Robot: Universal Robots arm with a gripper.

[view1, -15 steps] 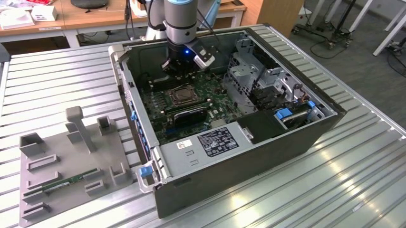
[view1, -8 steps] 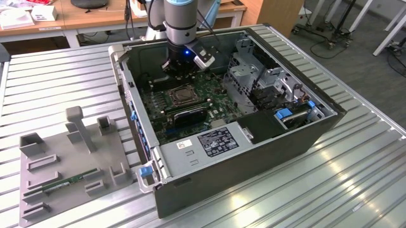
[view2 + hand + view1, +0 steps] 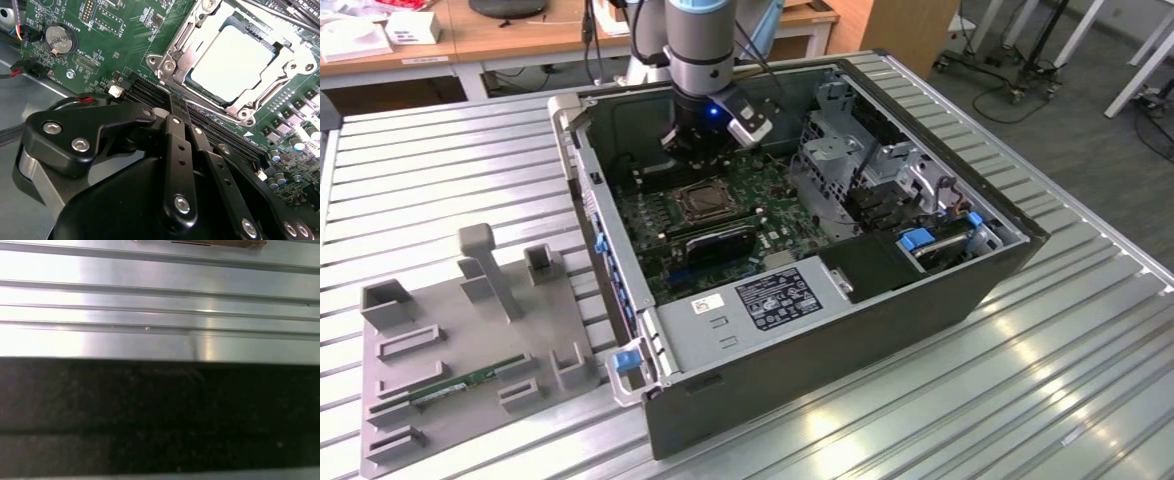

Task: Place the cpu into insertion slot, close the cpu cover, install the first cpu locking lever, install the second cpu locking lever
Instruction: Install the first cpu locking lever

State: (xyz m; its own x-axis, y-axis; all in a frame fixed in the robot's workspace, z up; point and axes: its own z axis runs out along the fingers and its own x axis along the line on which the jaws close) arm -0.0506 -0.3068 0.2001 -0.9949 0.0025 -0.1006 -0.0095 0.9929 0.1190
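Gripper [image 3: 176,102] fingers are black, jointed metal bars, pressed together at the tips with nothing pinched between them. The tips hover just beside the socket, over the dark memory slots at its edge. In the exterior view the gripper [image 3: 700,158] hangs inside the open computer case [image 3: 854,330], just above the board.

In the second wrist view the cpu [image 3: 232,62] lies flat in the insertion slot [image 3: 199,84], its pale, dull metal face showing through the window of the cpu cover [image 3: 176,50]. The cover looks lowered around it. A thin rod runs past the far corner, but I cannot tell whether any lever is latched.

By my judgement the chip is light, thin and stiff. Its smooth lid is slippery, and its underside and the socket contacts are easily damaged, so it is best held by opposite edges, which the frame now overlaps. The cover is thin stamped silver steel, probably springy, with screw heads at the corners. Pressure belongs on its rim, not on the chip.

Around the socket lies the green motherboard [image 3: 100,55], matte and crowded with small parts, among them a round coin cell [image 3: 59,37]. The case stands on a ribbed aluminium table [image 3: 1014,400].
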